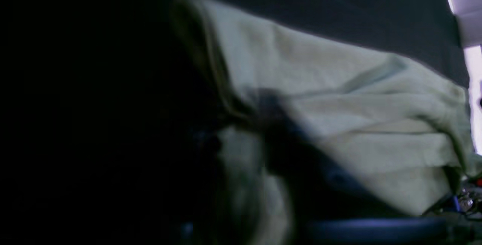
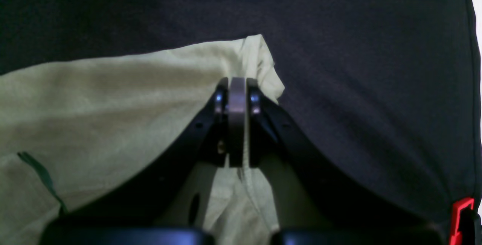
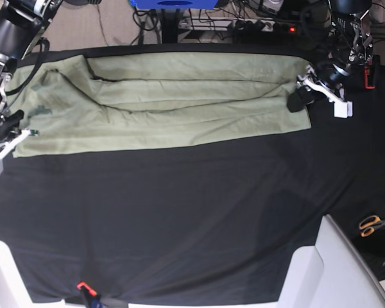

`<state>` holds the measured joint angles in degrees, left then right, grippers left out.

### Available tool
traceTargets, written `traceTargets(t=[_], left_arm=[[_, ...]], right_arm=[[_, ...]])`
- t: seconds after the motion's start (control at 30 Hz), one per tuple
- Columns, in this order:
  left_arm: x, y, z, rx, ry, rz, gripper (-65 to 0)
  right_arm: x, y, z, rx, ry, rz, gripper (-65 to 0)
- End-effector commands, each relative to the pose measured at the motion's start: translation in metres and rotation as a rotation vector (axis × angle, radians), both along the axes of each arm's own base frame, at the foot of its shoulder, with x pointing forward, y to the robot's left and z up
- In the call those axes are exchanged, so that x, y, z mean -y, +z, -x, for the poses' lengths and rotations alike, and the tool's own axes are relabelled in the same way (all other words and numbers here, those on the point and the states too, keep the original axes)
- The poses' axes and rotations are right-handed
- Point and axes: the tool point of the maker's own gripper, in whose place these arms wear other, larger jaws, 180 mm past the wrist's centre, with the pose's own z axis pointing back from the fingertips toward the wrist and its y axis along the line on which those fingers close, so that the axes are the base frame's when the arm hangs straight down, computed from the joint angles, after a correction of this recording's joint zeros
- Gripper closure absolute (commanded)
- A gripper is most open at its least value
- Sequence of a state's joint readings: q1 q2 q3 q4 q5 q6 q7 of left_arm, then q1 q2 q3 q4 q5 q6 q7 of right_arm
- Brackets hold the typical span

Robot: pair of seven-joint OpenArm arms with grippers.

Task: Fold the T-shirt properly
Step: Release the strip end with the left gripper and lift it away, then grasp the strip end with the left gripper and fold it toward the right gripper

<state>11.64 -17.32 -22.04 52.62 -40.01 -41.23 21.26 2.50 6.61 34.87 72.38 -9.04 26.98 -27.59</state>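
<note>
The pale sage-green T-shirt (image 3: 167, 106) lies stretched as a long band along the far side of the black table cloth (image 3: 179, 212). My right gripper (image 2: 237, 87) is shut on a corner of the T-shirt (image 2: 94, 98), with cloth pinched between its pads. In the base view it sits at the shirt's left end (image 3: 13, 131). My left gripper (image 3: 299, 100) is at the shirt's right edge. The left wrist view is dark and blurred. There a dark finger (image 1: 286, 143) lies among bunched folds of the T-shirt (image 1: 339, 87), and the left gripper is closing on it.
Orange-handled scissors (image 3: 372, 224) lie at the right edge of the table. A white box (image 3: 321, 269) stands at the front right corner. A red clip (image 3: 83, 286) holds the cloth at the front edge, and a red clamp (image 2: 461, 215) shows at the cloth's side.
</note>
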Motion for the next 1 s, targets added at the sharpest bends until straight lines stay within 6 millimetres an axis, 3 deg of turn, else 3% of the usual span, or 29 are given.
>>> traceTargets(t=[0.0,0.13,0.33,0.43,0.53,0.67,0.83,0.97], left_arm=[[-0.005,-0.007,0.004,-0.053,-0.026,-0.039,0.0],[-0.014,0.004,-0.015,-0.016,-0.043,-0.077,0.0],[-0.027,0.039,-0.042,0.074,-0.137,-0.244,0.0],[-0.039,0.048,-0.045,0.078,-0.171,-0.345,0.0],[-0.064,0.056,-0.037,0.063,-0.147,-0.434,0.0],[-0.084,0.081,-0.029,0.079,-0.164,-0.573,0.0],[-0.047,0.108,-0.028,0.140,-0.211,-0.710,0.0],[0.002,0.110,-0.034,0.136,-0.238,-0.726,0.0]], right_arm=[[0.009,0.016,-0.011,0.049,-0.001,0.026,-0.9],[0.009,0.013,-0.007,0.040,-0.001,0.025,-0.9],[0.008,0.012,-0.006,0.038,-0.001,0.023,-0.9],[0.008,0.012,-0.006,0.039,-0.001,0.022,-0.9],[0.008,0.012,-0.006,0.039,-0.001,0.022,-0.9],[0.008,0.012,-0.006,0.040,-0.001,0.023,-0.9],[0.008,0.014,-0.008,0.045,-0.001,0.023,-0.9],[0.008,0.014,-0.009,0.046,-0.001,0.023,-0.9]])
